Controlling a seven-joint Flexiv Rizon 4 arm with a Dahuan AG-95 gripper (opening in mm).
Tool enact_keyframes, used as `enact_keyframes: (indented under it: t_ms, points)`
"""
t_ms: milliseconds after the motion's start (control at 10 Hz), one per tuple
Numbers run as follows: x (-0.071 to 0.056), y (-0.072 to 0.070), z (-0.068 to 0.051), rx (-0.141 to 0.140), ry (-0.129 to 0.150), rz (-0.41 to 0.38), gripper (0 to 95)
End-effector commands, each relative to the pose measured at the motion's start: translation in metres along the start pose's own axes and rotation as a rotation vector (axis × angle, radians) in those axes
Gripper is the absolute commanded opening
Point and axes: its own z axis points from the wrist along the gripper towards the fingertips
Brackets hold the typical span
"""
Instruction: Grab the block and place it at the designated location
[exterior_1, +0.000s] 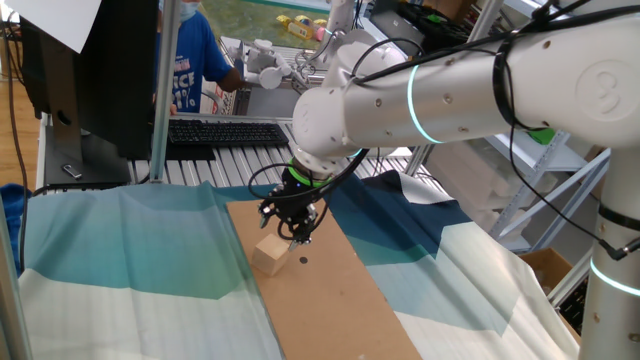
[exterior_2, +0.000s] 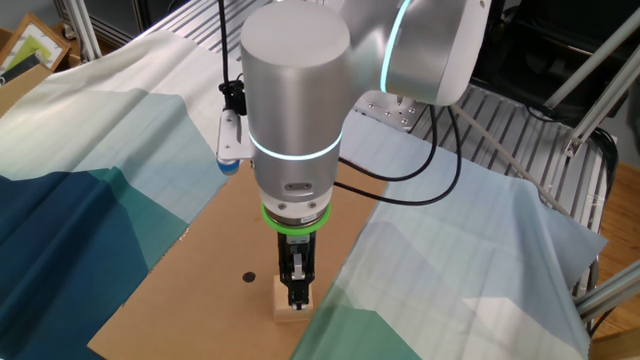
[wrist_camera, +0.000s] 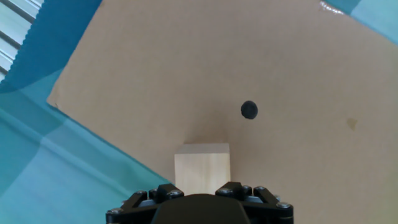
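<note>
Hand view: our gripper (wrist_camera: 200, 198) hung over the block (wrist_camera: 202, 165) at bottom centre, black dot (wrist_camera: 249, 110) upper right; we couldn't tell the jaws' state

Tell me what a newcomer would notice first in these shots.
The big white robot arm with its glowing teal ring fills the other fixed view, its gripper pointing straight down at a small wooden block on the brown cardboard sheet. Next comes the tiny black dot on the cardboard a little way from the block, and the blue and teal cloth under it all.
</note>
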Motion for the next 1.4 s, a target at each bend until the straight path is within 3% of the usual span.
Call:
enact_keyframes:
  t_ms: [100,1000,1400]
  points:
    - [-0.0001,0.0,0.0,-0.006,0.002,-0.005,76.0]
    - [-0.0008,-0.0027,0.0093,-0.017,0.013,-0.025,76.0]
    - [-0.0007,-0.0026,0.0092,-0.03,0.046,-0.047,76.0]
